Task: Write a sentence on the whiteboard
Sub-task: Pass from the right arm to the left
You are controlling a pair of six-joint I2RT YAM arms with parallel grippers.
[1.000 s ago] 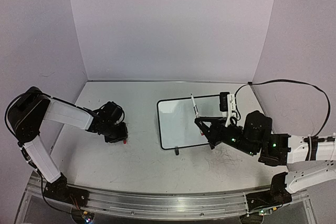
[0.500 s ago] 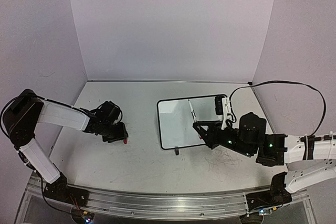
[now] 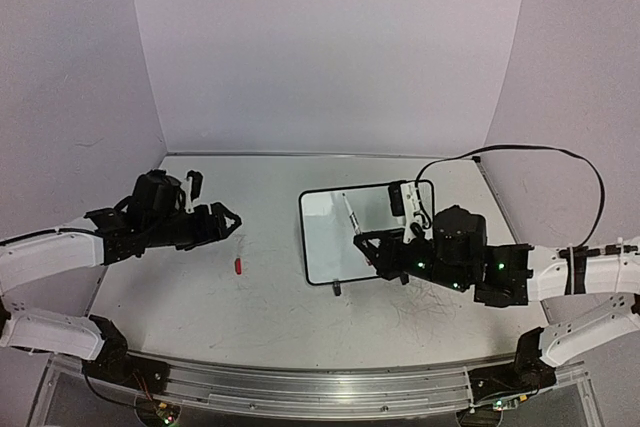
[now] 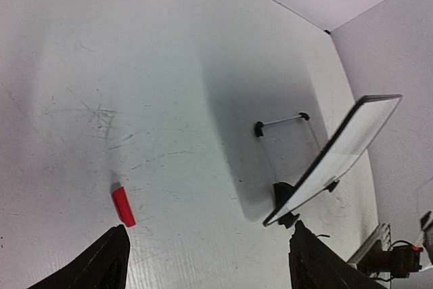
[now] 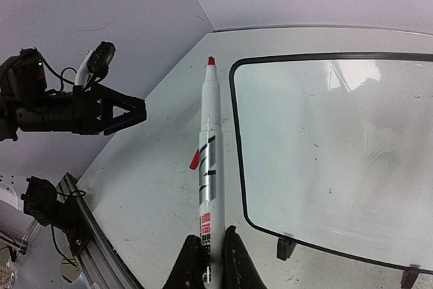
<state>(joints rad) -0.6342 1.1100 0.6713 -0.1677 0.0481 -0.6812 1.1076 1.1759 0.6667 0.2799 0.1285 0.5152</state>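
Marker bared and board blank: my right gripper (image 5: 210,263) is clamped on the lower barrel of a white marker (image 5: 207,167). Its red tip points to 12 o'clock in the wrist view and seems to ride above the table, touching nothing. The whiteboard (image 5: 325,147), black-framed and propped on two small feet, spreads from 3 to 5 o'clock of that tip. Its near left edge runs just beside the barrel, and I can make out no stroke on it. From overhead the board stands right of the table's (image 3: 270,317) middle, with the marker slanting toward 11 o'clock over its left half. My left gripper (image 3: 228,221) hangs well apart at the board's 9 o'clock, jaws spread wide and empty. The small red cap (image 3: 238,266) lies on the tabletop at about 6 o'clock below it. By my reading the writing itself has not begun. The next move calls for swinging the tip toward 4 o'clock, inside the frame, tilting it down, and pressing lightly enough that the propped board does not skid.
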